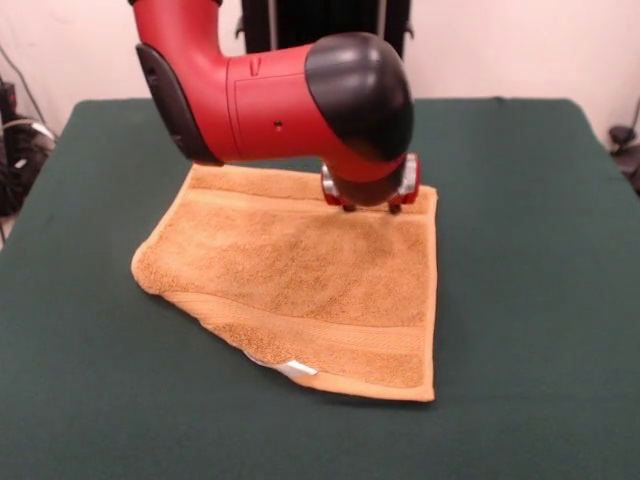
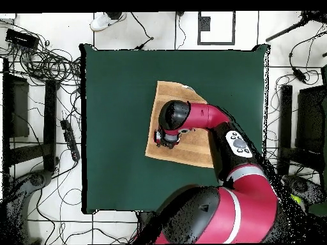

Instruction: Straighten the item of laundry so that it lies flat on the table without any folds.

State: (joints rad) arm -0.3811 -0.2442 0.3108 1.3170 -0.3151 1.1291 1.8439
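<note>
The orange-tan towel [image 1: 300,270] lies on the dark green table [image 1: 520,300], a little toward the robot's side. Its near-left corner is folded under, leaving a slanted edge where the small white tag [image 1: 292,368] peeks out. A woven band runs along the near edge. My gripper [image 1: 371,207] hangs under the red and black arm, down at the towel's far-right corner, with its two fingertips [image 1: 348,206] apart and open. In the overhead view the towel [image 2: 191,143] is partly covered by the arm, and the gripper [image 2: 164,138] sits over its left part near the edge.
Bare green felt [image 2: 115,127] surrounds the towel on all sides. Cables and black equipment [image 2: 45,64] lie on the floor left of the table in the overhead view. A person's shoe [image 2: 102,22] shows beyond the table's top edge.
</note>
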